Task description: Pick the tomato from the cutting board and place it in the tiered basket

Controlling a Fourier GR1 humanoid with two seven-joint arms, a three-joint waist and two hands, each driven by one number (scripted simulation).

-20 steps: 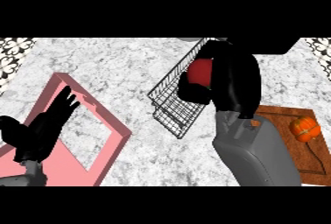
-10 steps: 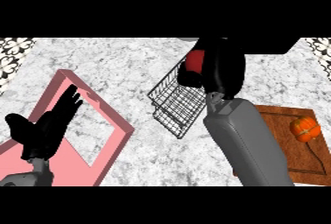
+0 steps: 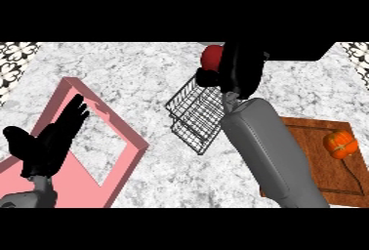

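Moved since half a second ago: right forearm stretched further toward the top of the frame, carrying the tomato [image 3: 212, 54] past the upper rim of the tiered basket [image 3: 194, 117]; left side unchanged.
Right hand [image 3: 241, 73]: at upper centre of the frame, black fingers curled round the tomato, clamped on it; part of the red fruit showing at the hand's left edge.
Tomato: off the cutting board [image 3: 317, 161], held above the surface [image 3: 137, 68], at or just beyond the far rim of the basket; whether over a tier or past it, not possible to tell from this steep angle.
Tiered basket: dark wire frame at centre, tilted in the view, just left of the grey forearm; nothing seen lying in its tiers.
Cutting board: brown, at lower right, partly hidden by the forearm; an orange pumpkin-like item [image 3: 339, 144] resting near its right edge.
Left hand [image 3: 51, 139]: at lower left, fingers straight and apart, resting over the pink frame [image 3: 122, 122]; holding nothing.
Done, by the look of it: pick from the board and carry to the basket.
Left to do, as judged: line the fruit up over a tier, lower it, release.
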